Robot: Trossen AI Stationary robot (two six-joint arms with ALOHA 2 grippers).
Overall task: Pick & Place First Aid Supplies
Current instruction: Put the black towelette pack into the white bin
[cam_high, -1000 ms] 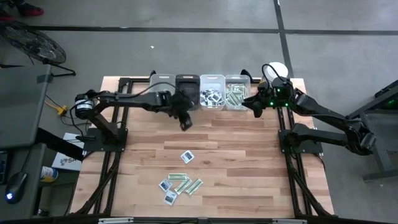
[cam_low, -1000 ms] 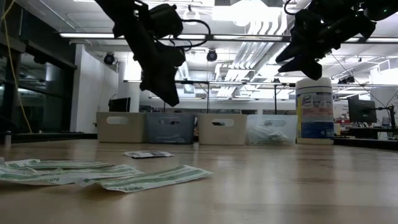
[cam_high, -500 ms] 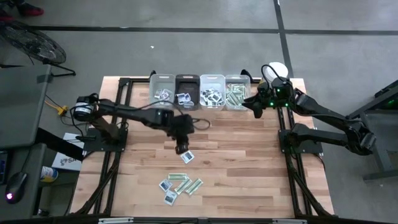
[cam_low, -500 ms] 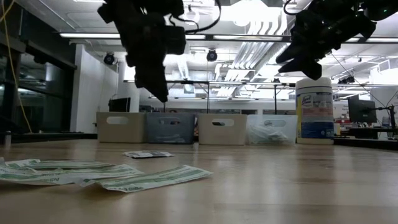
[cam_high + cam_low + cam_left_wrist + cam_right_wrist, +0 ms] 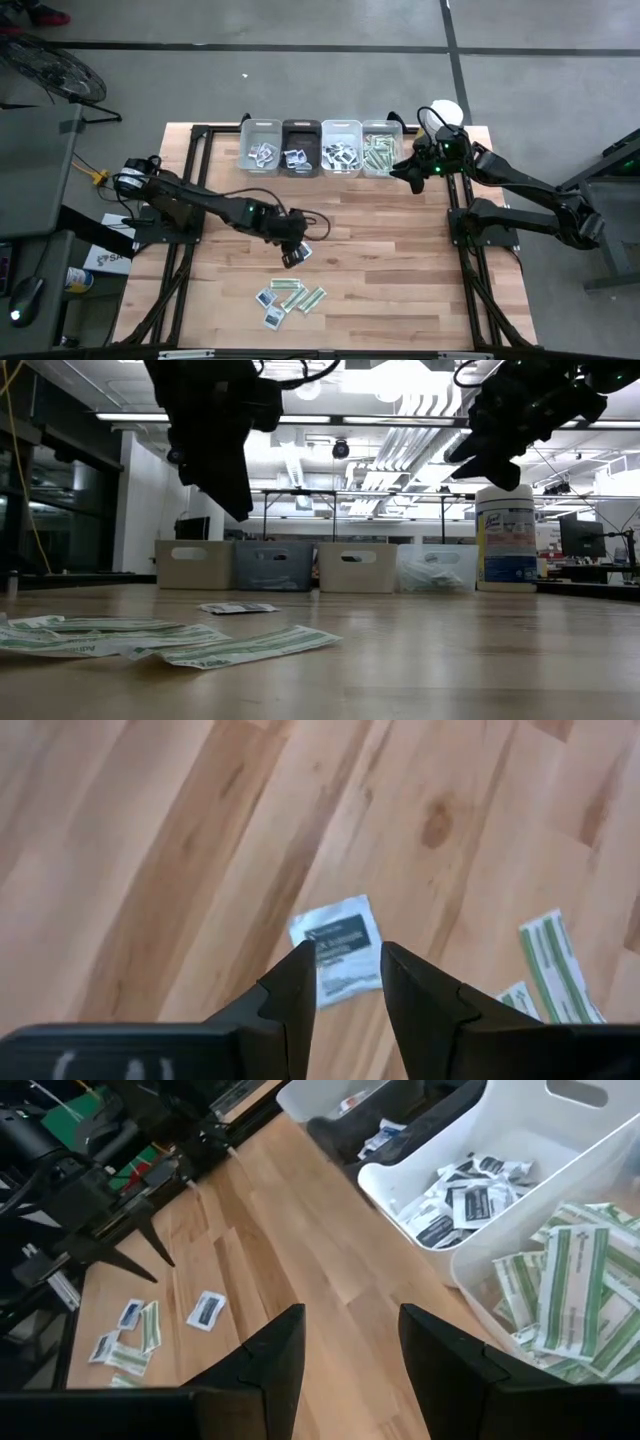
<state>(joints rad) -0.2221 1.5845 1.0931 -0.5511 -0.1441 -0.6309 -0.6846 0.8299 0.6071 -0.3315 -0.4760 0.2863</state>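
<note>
**Left fingers over lone packet, right arm waiting at bins**

Counter [image 5: 400, 260]: wood planks, filling the middle of the high view.

Bins [image 5: 322, 148]: four in a row at upper centre of that view. The two left ones hold a few white packets, the third dark-marked white packets, the rightmost green-and-white strips.

Canister [image 5: 505, 538]: white, upright, right of the bins in the low view.

Left gripper [image 5: 291, 251]: centre of the high view, above a single white packet [image 5: 338, 949] lying flat on the counter. Fingers [image 5: 297, 982] partly apart, holding nothing; the packet shows between them.

Right gripper [image 5: 399, 172]: upper right, beside the rightmost bin. Fingers [image 5: 283, 1350] apart, empty.

Loose pile [image 5: 288, 298]: strips and white packets, lower centre of the high view, near the lone packet but apart from it.
</note>
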